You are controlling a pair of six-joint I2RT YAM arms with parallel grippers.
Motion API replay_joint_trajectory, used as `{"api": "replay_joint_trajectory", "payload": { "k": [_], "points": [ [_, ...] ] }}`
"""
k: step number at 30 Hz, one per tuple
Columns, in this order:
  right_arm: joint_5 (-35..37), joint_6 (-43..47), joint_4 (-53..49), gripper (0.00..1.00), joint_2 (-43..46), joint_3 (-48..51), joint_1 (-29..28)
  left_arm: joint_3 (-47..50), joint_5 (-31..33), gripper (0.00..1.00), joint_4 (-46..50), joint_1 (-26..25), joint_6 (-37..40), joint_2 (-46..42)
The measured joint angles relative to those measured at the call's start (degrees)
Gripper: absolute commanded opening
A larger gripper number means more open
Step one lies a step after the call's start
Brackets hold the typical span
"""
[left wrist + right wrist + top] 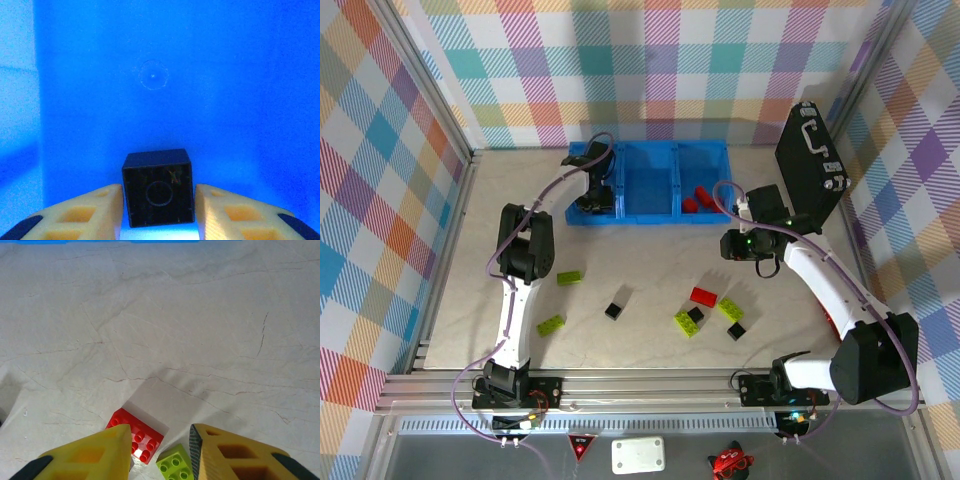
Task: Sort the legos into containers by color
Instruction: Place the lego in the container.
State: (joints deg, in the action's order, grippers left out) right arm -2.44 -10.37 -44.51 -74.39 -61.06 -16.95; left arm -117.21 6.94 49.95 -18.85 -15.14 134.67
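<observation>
- The left arm (525, 250) was stretched out to the long blue bin (650, 147), and its end was dipped into the left compartment (200, 100).
- A small black cube (158, 192) was seen between the left fingers (85, 215), inside that compartment, with blue plastic all around it.
- The two fingers were set close against the cube's sides. Whether the cube was squeezed or let go could not be told.
- The right arm (820, 275) was bent over the right part of the desk (640, 250).
- The right fingers (95, 455) were held apart above the desk, and nothing was gripped by them.
- Below them a red brick (137, 435) and a lime-green brick (175, 465) were seen lying on the desk, just beside each other.
- Some red legos (695, 198) were found in the right compartment (715, 170) of the bin.
- Two lime-green legos (570, 277) were left on the desk near the left arm, well apart from each other.
- A loose black lego (613, 310) was seen near the middle of the desk.
- A mixed bunch of lime-green and black legos (692, 318) was spread close to the red brick.
- A black case (810, 160) with a handle was stood up by the right end of the bin.
</observation>
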Motion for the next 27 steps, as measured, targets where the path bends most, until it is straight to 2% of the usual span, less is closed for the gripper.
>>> {"api": "replay_joint_trajectory", "payload": {
  "k": [14, 27],
  "points": [
    [-0.17, -1.22, -0.04, 0.38, 0.0, 0.0, -1.09, 0.2, -0.98, 0.43, 0.96, 0.04, 0.0, -0.7],
    [-0.2, -2.12, -0.13, 0.38, -0.04, 0.2, -1.84, 11.1, -3.5, 0.43, -0.7, 0.04, -0.55, -14.8]
  ]
}}
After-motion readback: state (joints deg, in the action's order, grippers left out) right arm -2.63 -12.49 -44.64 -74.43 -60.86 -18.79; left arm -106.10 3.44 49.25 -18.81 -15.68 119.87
